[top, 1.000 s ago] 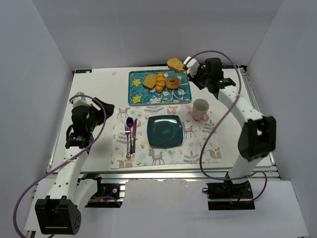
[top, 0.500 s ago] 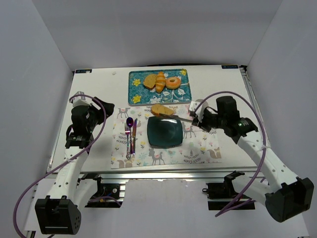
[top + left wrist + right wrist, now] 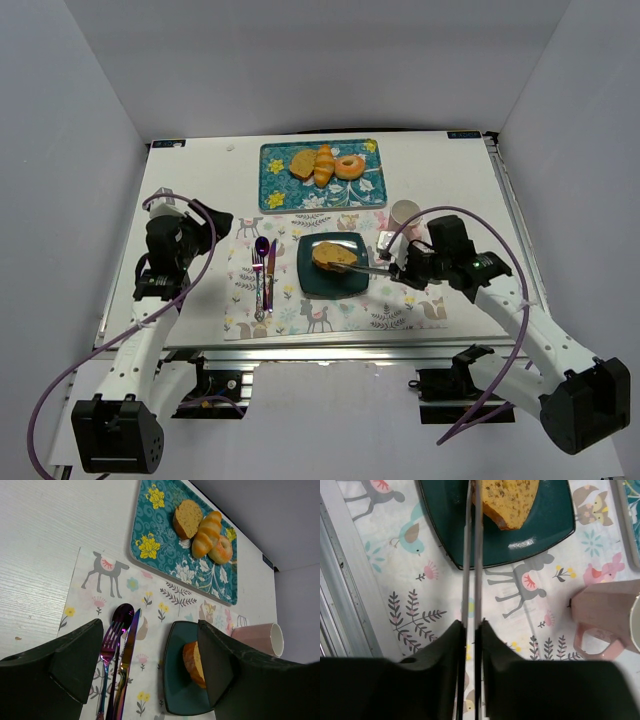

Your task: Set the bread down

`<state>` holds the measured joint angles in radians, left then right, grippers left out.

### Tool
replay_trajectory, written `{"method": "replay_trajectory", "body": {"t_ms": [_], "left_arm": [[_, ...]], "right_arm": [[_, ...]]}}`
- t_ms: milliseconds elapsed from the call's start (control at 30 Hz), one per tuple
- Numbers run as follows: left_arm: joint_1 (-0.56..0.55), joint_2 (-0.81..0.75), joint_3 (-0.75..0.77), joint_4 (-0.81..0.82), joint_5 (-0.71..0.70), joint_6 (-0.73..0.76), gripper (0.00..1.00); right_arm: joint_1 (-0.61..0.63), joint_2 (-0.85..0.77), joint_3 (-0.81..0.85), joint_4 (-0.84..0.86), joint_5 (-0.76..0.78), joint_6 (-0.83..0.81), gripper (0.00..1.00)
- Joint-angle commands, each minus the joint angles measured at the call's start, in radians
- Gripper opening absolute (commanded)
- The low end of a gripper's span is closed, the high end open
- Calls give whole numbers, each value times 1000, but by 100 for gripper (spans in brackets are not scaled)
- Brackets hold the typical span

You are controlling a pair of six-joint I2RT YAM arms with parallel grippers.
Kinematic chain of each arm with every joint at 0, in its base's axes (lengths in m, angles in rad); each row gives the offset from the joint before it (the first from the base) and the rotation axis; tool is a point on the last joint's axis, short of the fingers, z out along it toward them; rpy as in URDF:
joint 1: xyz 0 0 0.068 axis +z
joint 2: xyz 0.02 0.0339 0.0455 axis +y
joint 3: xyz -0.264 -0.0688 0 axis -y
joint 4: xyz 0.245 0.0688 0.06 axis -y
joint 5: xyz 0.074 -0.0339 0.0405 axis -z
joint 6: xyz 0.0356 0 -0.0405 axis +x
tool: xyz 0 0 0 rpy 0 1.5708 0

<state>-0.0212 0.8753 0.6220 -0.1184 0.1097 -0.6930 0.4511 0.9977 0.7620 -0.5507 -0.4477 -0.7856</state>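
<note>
Releasing looks next: spread the tongs (image 3: 372, 268) gently and retreat along their line so the bread (image 3: 333, 255) isn't dragged. Right gripper (image 3: 400, 272) narrow, clamped on tongs; left gripper (image 3: 150, 655) wide, empty. Bread tilted over plate (image 3: 305, 285), still held in tongs, long axis left-right, crusted end toward right gripper.

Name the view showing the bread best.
Top external: nearly the whole bread shows, over the plate. Right wrist crops it at the top, partly behind the tongs; left wrist hides part behind its own jaws.
</note>
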Motion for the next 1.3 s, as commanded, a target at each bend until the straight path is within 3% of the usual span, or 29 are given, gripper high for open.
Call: {"method": "replay_trajectory", "body": {"t_ms": [0, 200, 467, 567, 667, 800, 867, 900, 933, 1000, 1067, 1133, 1200, 1233, 1267], "left_arm": [[-2, -32, -11, 23, 8, 0, 85], [-2, -45, -15, 11, -1, 1, 85], [-2, -45, -18, 16, 4, -2, 85], [-2, -44, -13, 17, 4, 0, 85], [0, -36, -8, 25, 10, -3, 85], [0, -24, -8, 52, 37, -10, 82], [-2, -13, -7, 65, 57, -11, 63], [-2, -7, -5, 74, 82, -11, 52], [-2, 4, -4, 79, 96, -11, 31], [-2, 16, 2, 85, 122, -8, 15], [-5, 31, 7, 80, 146, 4, 10], [-16, 40, 18, 72, 156, 16, 12], [-38, 57, 34, 51, 154, 38, 32], [-46, 65, 41, 43, 150, 46, 39], [-55, 76, 44, 33, 142, 55, 52]], "right_arm": [[9, 2, -13, 23, -3, -26, 28], [11, -19, -9, -38, -45, -70, 47], [11, -59, 54, -66, -95, -34, 47], [11, -67, 103, -8, -95, 43, 44], [9, -51, 160, 84, -42, 224, 34], [-59, 24, 291, 213, 76, 455, 4], [-135, 74, 327, 244, 89, 583, 0], [-229, 94, 358, 265, 99, 627, 0], [-285, 138, 376, 267, 90, 664, 0], [-425, 188, 401, 265, 104, 750, 0], [-500, 264, 416, 233, 132, 763, 0], [-554, 327, 378, 221, 177, 743, 0], [-578, 357, 286, 250, 211, 692, 1], [-581, 361, 252, 279, 222, 677, 6], [-581, 367, 222, 326, 234, 654, 13]]}}
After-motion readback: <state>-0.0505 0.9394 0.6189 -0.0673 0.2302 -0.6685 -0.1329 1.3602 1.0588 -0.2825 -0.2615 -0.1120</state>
